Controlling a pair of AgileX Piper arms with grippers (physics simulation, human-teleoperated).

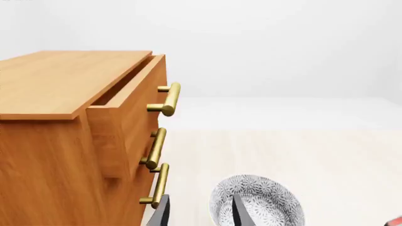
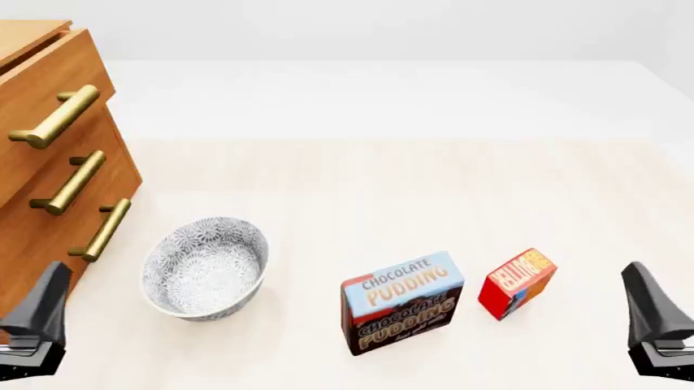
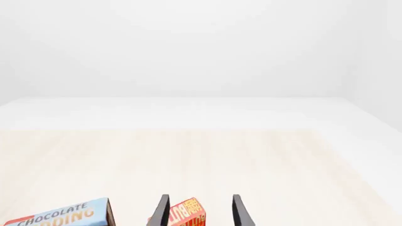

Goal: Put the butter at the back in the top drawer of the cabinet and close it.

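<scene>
The butter (image 2: 518,283), a small red box with orange-yellow lettering, stands on the table at the front right; in the right wrist view the butter (image 3: 187,214) shows between and beyond the fingers. My right gripper (image 2: 648,296) (image 3: 199,212) is open and empty, near the front edge to the right of the butter. At the left stands the wooden cabinet (image 2: 32,236) (image 1: 44,155), its top drawer (image 1: 125,108) (image 2: 44,89) pulled partly out, brass handle (image 1: 168,99) free. My left gripper (image 2: 45,296) (image 1: 199,214) is open and empty, low in front of the cabinet.
A grey patterned bowl (image 2: 204,268) (image 1: 257,200) sits just right of the cabinet, ahead of the left gripper. A blue-and-brown Chocolate Pudding box (image 2: 401,302) (image 3: 60,216) stands left of the butter. Two lower drawers (image 2: 76,191) are shut.
</scene>
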